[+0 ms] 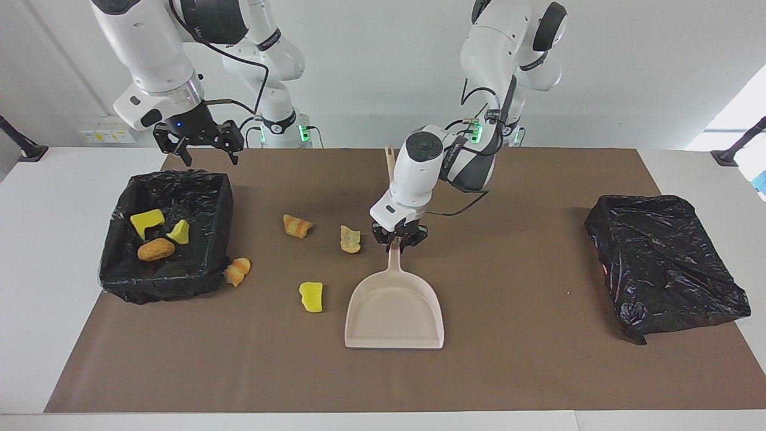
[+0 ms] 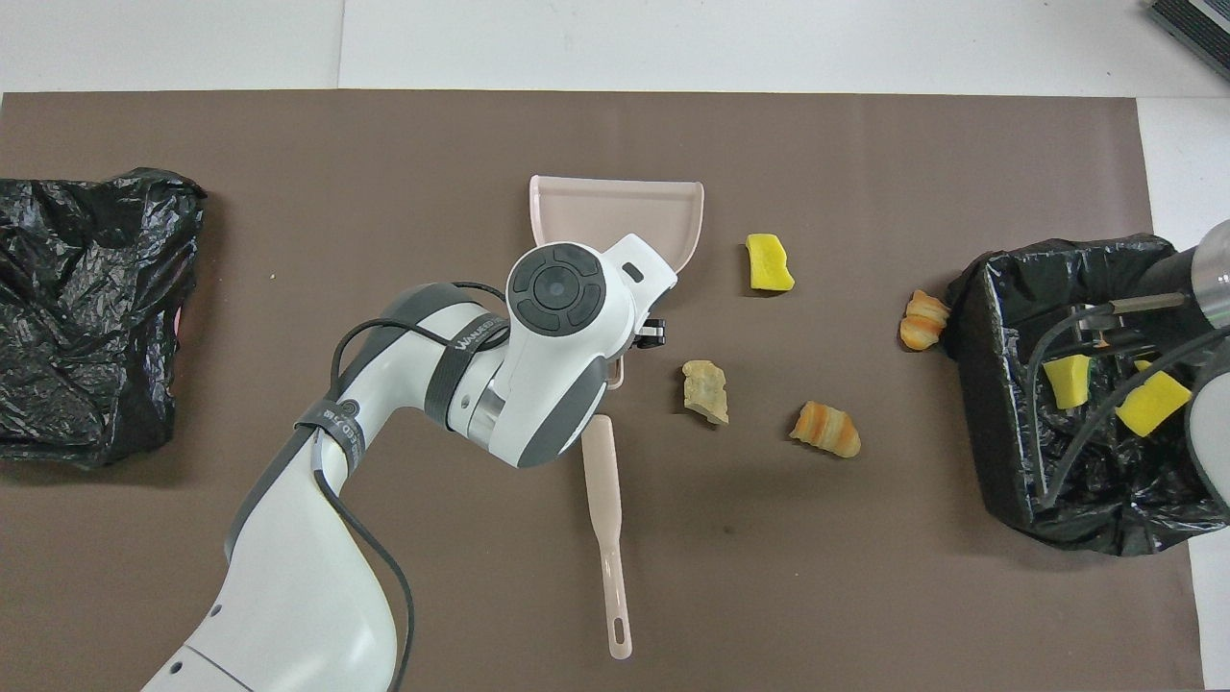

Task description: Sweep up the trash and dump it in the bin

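My left gripper [image 1: 398, 242] is shut on the handle of the beige dustpan [image 1: 395, 311], whose pan lies flat on the brown mat; in the overhead view the wrist hides the grip. Loose trash lies beside it toward the right arm's end: a yellow sponge chunk [image 1: 311, 297], a pale lump [image 1: 350, 238], a striped orange lump [image 1: 297, 225], and another striped lump [image 1: 237, 270] against the bin [image 1: 222, 203]. Two yellow chunks [image 1: 146, 222] and an orange-tan lump [image 1: 156, 249] lie in the bin. My right gripper [image 1: 200, 149] hangs open above the bin.
A beige brush [image 2: 603, 519] lies on the mat nearer to the robots than the dustpan, its handle toward them. A crumpled black bag [image 1: 664, 263] covers something at the left arm's end of the table. The brown mat [image 1: 514, 371] covers most of the table.
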`<state>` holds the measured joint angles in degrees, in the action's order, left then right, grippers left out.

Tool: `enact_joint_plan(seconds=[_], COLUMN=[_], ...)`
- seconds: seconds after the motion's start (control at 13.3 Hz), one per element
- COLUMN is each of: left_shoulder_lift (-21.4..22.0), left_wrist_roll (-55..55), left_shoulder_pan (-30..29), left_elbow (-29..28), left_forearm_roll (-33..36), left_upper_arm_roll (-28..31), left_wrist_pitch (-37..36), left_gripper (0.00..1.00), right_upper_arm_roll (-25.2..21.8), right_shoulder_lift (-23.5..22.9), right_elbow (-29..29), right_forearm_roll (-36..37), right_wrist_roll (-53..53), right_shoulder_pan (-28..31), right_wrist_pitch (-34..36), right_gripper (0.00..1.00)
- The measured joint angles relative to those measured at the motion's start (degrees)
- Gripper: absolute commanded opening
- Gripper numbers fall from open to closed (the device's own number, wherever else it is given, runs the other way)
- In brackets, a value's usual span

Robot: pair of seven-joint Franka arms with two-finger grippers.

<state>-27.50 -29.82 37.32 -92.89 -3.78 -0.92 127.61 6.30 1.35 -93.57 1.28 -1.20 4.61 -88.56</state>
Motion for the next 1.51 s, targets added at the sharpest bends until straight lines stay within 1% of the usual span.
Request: enact_joint_plan(seconds=[0.15, 0.23, 0.38, 0.53, 0.68, 0.83, 1.05, 1.28, 1.43, 1.51], left_shoulder_lift=[0.3, 0.8, 3.2, 6.6, 9.5, 12.3, 17.4, 21.9, 23.7, 24.5], left_wrist_roll=[0.6, 2.3, 9.4, 17.7, 25.4, 34.1, 47.8, 59.5, 67.2, 70.7], left_shoulder_pan=[-0.4, -0.7, -2.8, -6.1, -9.4, -13.0, -19.0, -24.3, -27.9, -29.7], left_elbow=[0.5, 0.8, 1.3, 1.3, 1.3, 1.1, -1.2, -6.3, -9.7, -11.4], left_forearm_roll=[4.7, 5.8, 6.4, 6.5, 6.5, 6.6, 6.6, 6.6, 6.7, 6.7], left_upper_arm_roll=[0.2, 0.4, 0.7, 0.9, 1.0, 1.1, 1.2, 1.2, 1.2, 1.2], left_wrist_pitch=[-2.3, -4.4, -10.0, -15.7, -19.9, -24.6, -30.4, -32.2, -32.3, -32.3], left_gripper=[0.0, 0.0, 0.0, 0.0, 0.0, 0.0, 0.0, 0.0, 0.0, 0.0], right_upper_arm_roll=[0.0, 0.0, 0.1, 0.4, 1.2, 1.4, 1.7, 1.8, 1.9, 1.9], right_shoulder_lift=[0.0, 0.0, 0.4, 2.0, 4.9, 7.1, 7.7, 7.7, 7.6, 7.4], right_elbow=[0.0, -0.1, -0.8, -3.9, -9.5, -15.0, -21.8, -27.5, -32.4, -34.4], right_forearm_roll=[0.0, 0.0, -0.8, -3.1, -5.8, -6.2, -6.4, -6.4, -6.3, -6.0], right_wrist_roll=[0.0, 0.0, 0.0, 0.0, 0.7, 5.5, 16.7, 27.9, 36.5, 39.6], right_shoulder_pan=[0.0, 0.0, -1.0, -2.8, -5.6, -10.0, -18.8, -27.2, -33.5, -36.0], right_wrist_pitch=[0.0, 0.0, 0.0, -0.4, -3.7, -7.0, -14.5, -22.1, -29.4, -31.9], right_gripper=[1.0, 1.0, 1.0, 1.0, 1.0, 1.0, 1.0, 1.0, 1.0, 1.0])
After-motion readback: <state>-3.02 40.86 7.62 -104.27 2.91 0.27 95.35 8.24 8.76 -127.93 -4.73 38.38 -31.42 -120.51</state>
